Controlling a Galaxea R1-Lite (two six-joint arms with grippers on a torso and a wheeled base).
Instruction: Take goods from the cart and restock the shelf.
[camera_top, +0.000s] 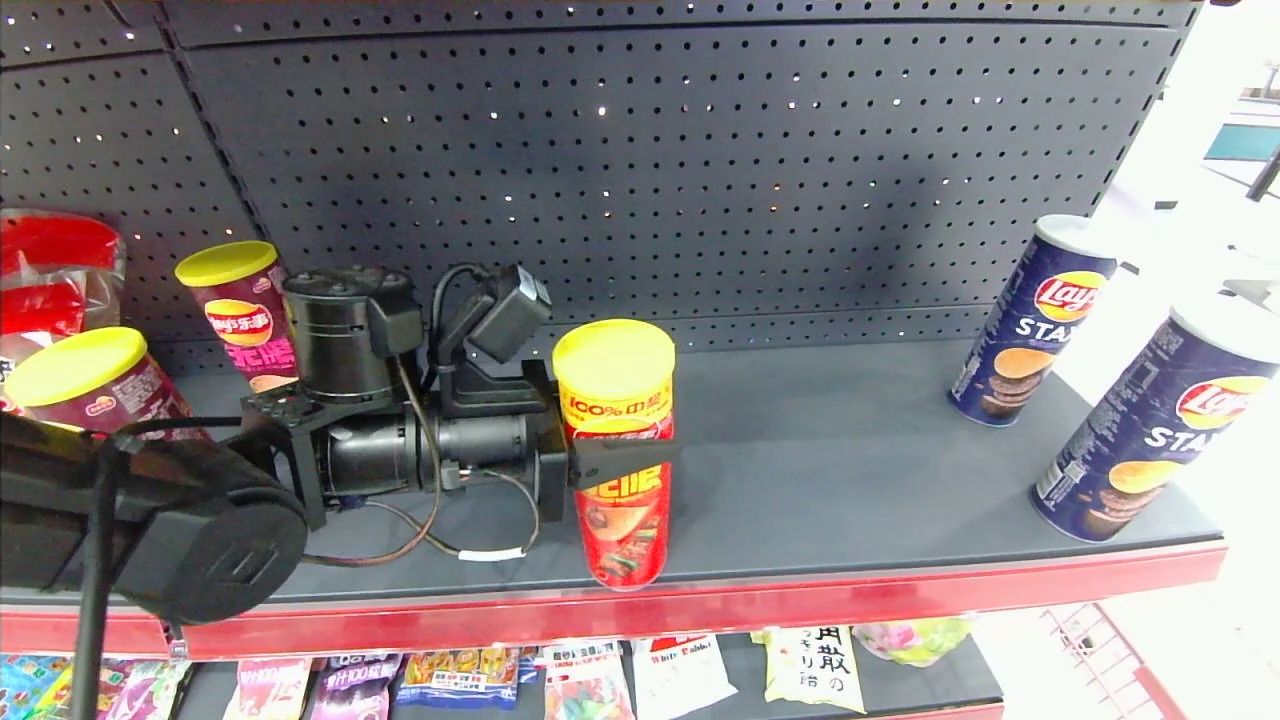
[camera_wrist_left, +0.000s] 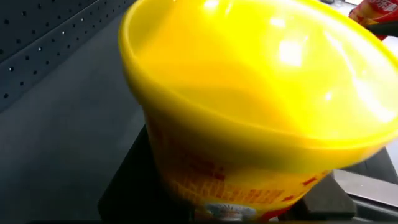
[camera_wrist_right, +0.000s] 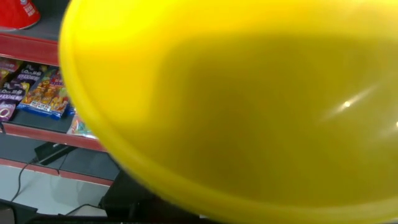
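On the shelf (camera_top: 850, 480), at its front edge, my left gripper (camera_top: 622, 458) is clamped mid-height on the red chip canister (camera_top: 625, 535). I judge it light, stiff yet crushable and slick-sided, so a mid-body hold suits.

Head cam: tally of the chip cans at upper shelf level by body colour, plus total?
Red can, held in the left gripper: 1
Maroon cans: 2
Blue cans: 2
Total: 5
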